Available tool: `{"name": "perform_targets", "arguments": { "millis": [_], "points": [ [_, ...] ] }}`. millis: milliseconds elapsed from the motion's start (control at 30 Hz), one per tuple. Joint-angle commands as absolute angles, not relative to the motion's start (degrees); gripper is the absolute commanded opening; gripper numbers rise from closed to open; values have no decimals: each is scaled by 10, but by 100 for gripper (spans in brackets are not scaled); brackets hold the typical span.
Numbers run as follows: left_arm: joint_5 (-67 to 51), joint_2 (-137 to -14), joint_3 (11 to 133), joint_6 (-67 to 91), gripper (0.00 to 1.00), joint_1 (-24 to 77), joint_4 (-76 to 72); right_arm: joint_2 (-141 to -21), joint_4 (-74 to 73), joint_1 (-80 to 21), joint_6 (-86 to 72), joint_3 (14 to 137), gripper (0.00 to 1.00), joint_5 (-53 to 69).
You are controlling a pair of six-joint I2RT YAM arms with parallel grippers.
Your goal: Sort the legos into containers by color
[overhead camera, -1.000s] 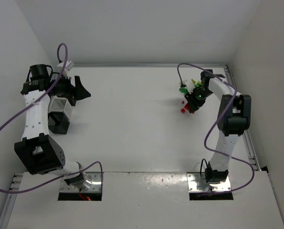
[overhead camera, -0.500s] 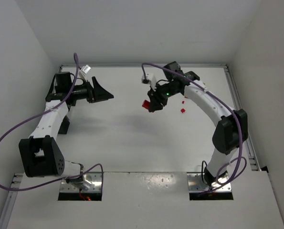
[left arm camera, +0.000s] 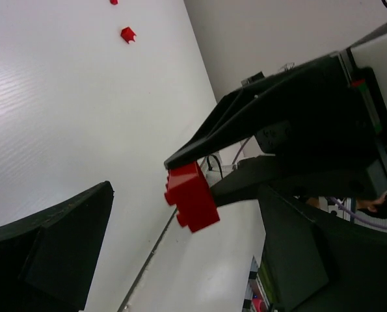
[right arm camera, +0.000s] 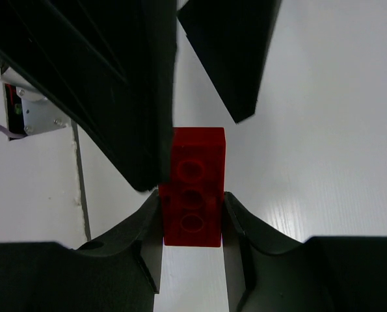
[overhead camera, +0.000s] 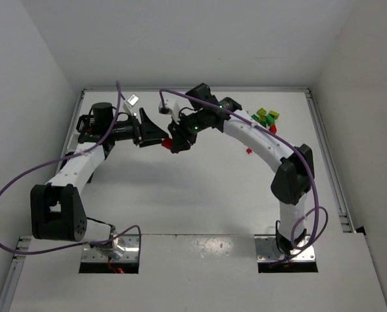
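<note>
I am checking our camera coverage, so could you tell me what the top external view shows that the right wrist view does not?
Only top external: the green and yellow-green legos piled far right, and a loose red lego. Only right wrist: three round hollows in the red brick. Both: the right gripper clamping that brick, the open left gripper facing it.

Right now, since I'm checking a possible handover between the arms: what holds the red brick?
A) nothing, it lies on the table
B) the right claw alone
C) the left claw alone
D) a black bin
B: the red brick is pinched between the fingers of the right claw, while the left claw stands wide open, not closed on it.
</note>
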State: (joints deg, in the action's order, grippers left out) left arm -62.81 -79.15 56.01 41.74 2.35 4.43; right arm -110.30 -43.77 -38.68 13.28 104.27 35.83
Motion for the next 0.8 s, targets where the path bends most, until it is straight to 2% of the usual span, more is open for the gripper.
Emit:
{"name": "perform_targets", "arguments": {
  "millis": [0, 100, 200, 233, 367, 533, 633, 667, 733, 767],
  "points": [
    [-627, -774, 560, 438, 100, 28, 8, -1117, -420, -411, 114, 1091, 9, 339],
    [-627, -774, 555, 438, 94, 34, 8, -1125, -428, -424, 114, 1104, 9, 318],
    [-627, -774, 542, 438, 80, 40, 2, -1130, -428, -436, 120, 1109, 9, 304],
    [-627, -774, 534, 438, 72, 40, 2, -1130, -428, -436, 120, 1114, 9, 295],
    [-627, -774, 520, 438, 51, 45, 2, -1130, -423, -442, 120, 1109, 9, 265],
    [-627, -780, 520, 438, 49, 45, 2, -1105, -393, -447, 120, 1085, 8, 211],
    [-632, -780, 520, 438, 34, 45, -3, -1100, -388, -447, 120, 1079, 8, 199],
    [-632, -780, 520, 438, 25, 45, -4, -1093, -388, -447, 120, 1073, 10, 199],
    [-632, -780, 526, 432, 18, 37, -4, -1086, -382, -447, 115, 1061, 18, 193],
    [-632, -774, 532, 421, 15, 37, 10, -1086, -381, -447, 115, 1061, 37, 193]
  ]
}}
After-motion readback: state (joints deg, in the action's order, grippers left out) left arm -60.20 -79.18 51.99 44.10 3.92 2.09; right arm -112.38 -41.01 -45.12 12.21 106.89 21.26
